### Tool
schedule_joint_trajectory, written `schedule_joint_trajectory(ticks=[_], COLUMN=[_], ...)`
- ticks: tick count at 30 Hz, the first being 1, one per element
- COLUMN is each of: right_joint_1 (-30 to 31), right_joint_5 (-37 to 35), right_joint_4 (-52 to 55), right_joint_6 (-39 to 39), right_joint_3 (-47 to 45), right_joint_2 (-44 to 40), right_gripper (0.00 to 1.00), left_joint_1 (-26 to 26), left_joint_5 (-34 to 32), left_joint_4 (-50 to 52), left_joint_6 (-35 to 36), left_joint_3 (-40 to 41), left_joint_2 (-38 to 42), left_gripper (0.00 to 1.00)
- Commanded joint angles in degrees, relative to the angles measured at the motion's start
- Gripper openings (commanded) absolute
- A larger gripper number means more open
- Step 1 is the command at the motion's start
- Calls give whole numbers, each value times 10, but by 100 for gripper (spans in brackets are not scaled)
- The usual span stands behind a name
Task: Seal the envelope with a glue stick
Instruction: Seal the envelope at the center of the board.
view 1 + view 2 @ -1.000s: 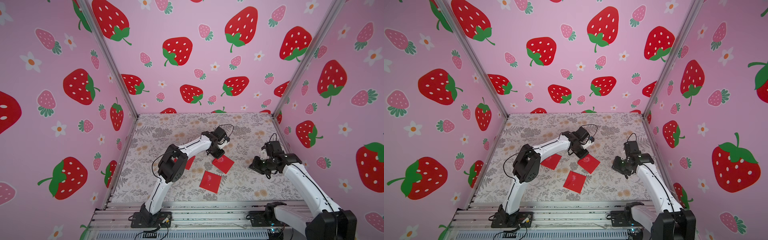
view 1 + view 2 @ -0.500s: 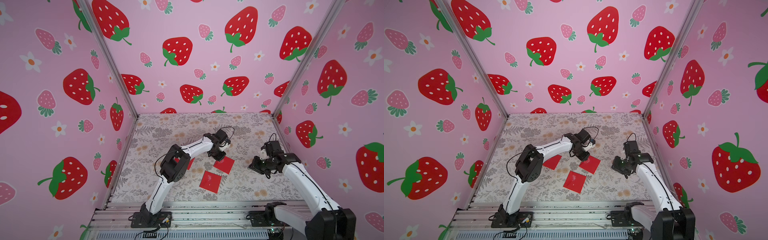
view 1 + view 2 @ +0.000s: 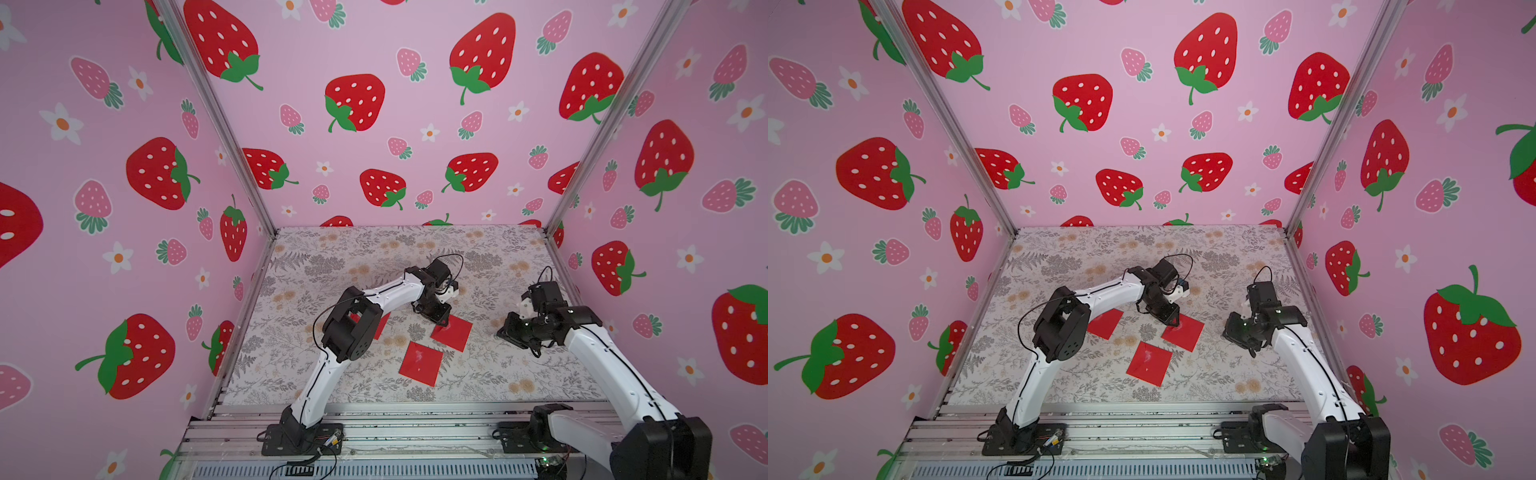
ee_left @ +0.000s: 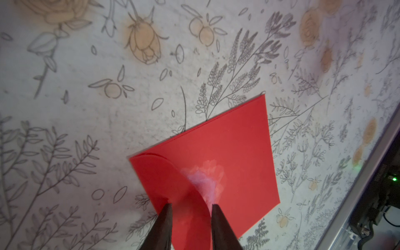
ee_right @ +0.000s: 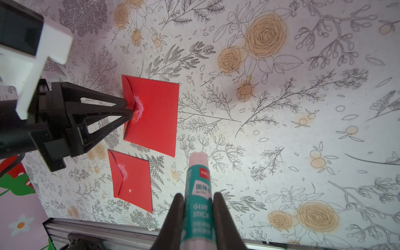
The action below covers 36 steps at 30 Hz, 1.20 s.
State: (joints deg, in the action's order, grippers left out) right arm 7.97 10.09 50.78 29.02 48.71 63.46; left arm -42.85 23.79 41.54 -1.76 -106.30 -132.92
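Uncapped teal glue stick (image 5: 198,190); glue-smeared red envelope (image 5: 158,121)

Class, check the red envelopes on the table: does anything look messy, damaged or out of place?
Yes: whitish smears blotch the envelope at the left gripper, beside its flap, and the nearer envelope, possibly excess glue.

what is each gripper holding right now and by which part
The right gripper clamps the glue stick by its teal-labelled middle, tip free. The left gripper grips nothing: its jaws stand apart astride the envelope flap.
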Motion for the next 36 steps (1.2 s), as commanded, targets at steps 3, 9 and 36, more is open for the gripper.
schedule_joint_trajectory(ticks=[3, 9, 36], right_joint_1=[-3, -3, -3], right_joint_5=[12, 12, 3], right_joint_4=[5, 6, 4], right_joint_6=[-7, -8, -12], right_joint_3=[14, 15, 17], right_joint_2=[-1, -1, -11], right_gripper=[0, 0, 0], left_joint_1=[0, 8, -96], left_joint_5=[4, 7, -270], left_joint_4=[0, -18, 87], left_joint_6=[-6, -23, -6], left_joint_3=[18, 35, 35], left_joint_2=[10, 17, -50], left_gripper=[35, 29, 21])
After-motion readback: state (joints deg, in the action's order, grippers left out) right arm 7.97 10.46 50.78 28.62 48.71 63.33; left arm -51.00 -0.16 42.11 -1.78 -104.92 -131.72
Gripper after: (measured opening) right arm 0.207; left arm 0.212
